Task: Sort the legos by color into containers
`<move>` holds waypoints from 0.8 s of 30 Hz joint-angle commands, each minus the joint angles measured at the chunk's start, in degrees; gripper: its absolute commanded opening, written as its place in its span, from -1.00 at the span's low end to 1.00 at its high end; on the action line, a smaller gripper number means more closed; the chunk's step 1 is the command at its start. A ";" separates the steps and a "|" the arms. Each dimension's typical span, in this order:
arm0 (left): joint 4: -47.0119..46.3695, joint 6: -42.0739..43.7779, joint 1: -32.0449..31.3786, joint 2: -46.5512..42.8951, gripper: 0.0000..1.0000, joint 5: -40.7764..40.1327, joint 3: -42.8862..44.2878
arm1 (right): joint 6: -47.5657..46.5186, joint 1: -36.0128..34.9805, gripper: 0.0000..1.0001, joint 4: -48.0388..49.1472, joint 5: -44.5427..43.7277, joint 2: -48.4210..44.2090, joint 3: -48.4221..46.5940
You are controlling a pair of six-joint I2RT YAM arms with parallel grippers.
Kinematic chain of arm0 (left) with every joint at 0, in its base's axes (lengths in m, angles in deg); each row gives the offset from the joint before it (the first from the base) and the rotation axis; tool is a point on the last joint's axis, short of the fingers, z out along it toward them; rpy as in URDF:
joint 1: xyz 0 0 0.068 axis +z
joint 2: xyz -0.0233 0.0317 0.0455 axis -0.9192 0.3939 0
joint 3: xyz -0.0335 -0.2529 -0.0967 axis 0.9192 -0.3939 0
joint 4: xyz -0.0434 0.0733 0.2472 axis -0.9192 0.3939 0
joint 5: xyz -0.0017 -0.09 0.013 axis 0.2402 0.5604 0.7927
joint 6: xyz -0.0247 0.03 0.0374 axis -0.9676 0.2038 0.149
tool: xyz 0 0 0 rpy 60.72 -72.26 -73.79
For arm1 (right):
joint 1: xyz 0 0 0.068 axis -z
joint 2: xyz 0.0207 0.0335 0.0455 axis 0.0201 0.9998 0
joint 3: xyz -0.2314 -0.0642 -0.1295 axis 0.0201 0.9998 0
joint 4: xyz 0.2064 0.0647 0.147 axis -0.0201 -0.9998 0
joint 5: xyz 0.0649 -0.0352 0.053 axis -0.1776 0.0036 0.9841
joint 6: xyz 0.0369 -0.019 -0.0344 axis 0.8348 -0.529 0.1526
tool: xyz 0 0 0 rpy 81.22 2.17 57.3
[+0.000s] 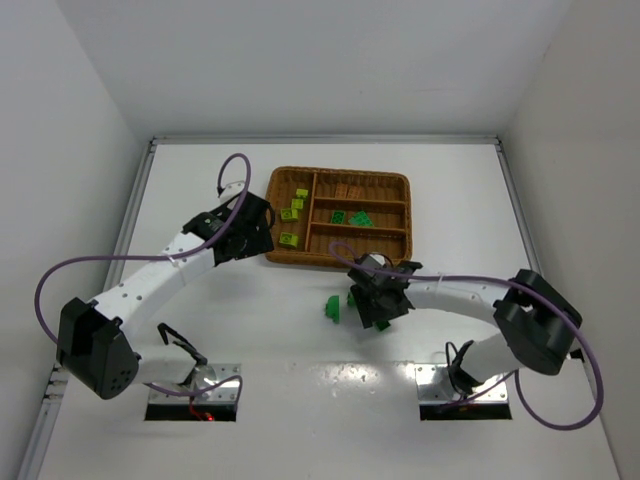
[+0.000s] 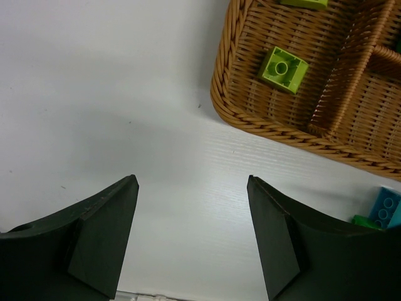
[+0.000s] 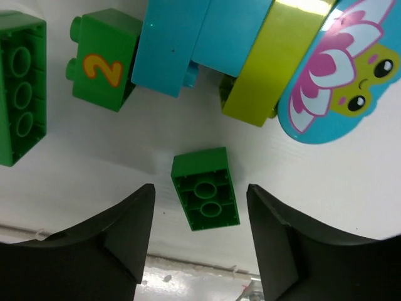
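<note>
White counter [image 1: 450, 200] fills the walled enclosure, with the wicker tray [image 1: 340, 172] toward its far side. Just left of the tray's near-left corner hangs the left tool [image 2: 192, 180], its fingers spread wide over bare counter with nothing between them. Inside the tray, the wide left section holds lime bricks [image 1: 290, 213], one lime brick [image 2: 283, 69] lying close to that near-left corner. The narrow sections to the right hold orange-brown bricks [image 1: 345, 190] at the far end and dark green bricks [image 1: 350, 217] in the next one nearer. In front of the tray's near rim, loose legos [image 1: 333, 307] lie on the counter: a long green brick [image 3: 19, 88], a green brick printed with a 2 [image 3: 100, 59], cyan bricks [image 3: 182, 44], a lime-yellow piece [image 3: 276, 63] and a cyan piece printed with a pink flower and a green face [image 3: 338, 69]. The right tool [image 3: 200, 187], also in front of that rim, is spread around a small green brick [image 3: 207, 200] lying underside-up, touching neither finger.
</note>
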 commanded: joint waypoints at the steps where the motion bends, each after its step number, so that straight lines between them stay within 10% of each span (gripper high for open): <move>1: -0.82 0.75 -0.53 0.00 0.54 0.06 1.26 | -0.95 -0.41 0.19 4.47 0.29 1.12 0.44; 9: -0.82 0.75 -0.53 0.00 0.54 0.06 1.26 | -0.95 -0.41 -0.40 4.22 -0.58 0.97 0.18; 15: -0.82 0.75 -0.53 0.00 0.54 -0.47 1.26 | 0.55 0.82 -0.43 -2.46 -8.21 -8.80 -9.39; 24: -0.82 0.23 -0.53 -1.05 0.54 -0.99 0.73 | -5.77 8.37 -0.33 -4.76 -13.51 13.15 -38.74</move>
